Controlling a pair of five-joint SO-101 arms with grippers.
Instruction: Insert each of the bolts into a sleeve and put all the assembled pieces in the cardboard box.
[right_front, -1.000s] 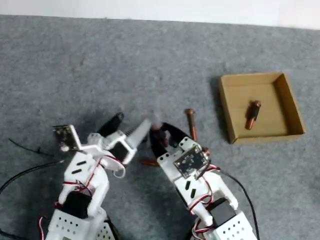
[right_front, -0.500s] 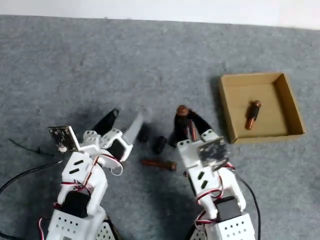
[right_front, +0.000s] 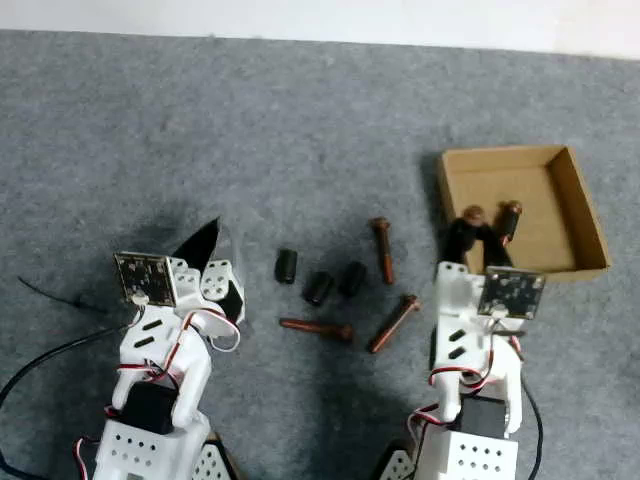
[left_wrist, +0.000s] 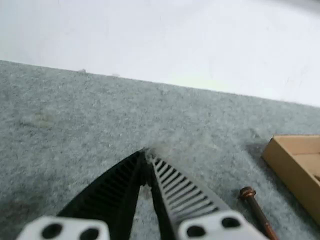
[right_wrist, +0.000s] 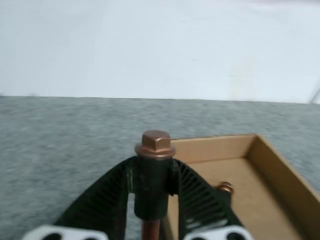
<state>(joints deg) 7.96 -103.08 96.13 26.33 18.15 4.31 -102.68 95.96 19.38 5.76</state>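
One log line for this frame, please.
right gripper: shut on sleeved bolt at cardboard box edge | left gripper: shut, empty | box: one assembled piece | table: three loose bolts, three sleeves

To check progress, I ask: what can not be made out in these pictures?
- Right wrist view: finished piece in the cardboard box, mostly hidden behind the right gripper.
- Right wrist view: held assembly, lower end cut off by the edge.
- Left wrist view: loose bolt, cut off by the edge.

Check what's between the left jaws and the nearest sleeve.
Nothing: just bare grey carpet between the left jaws and that sleeve, seen in the high view.
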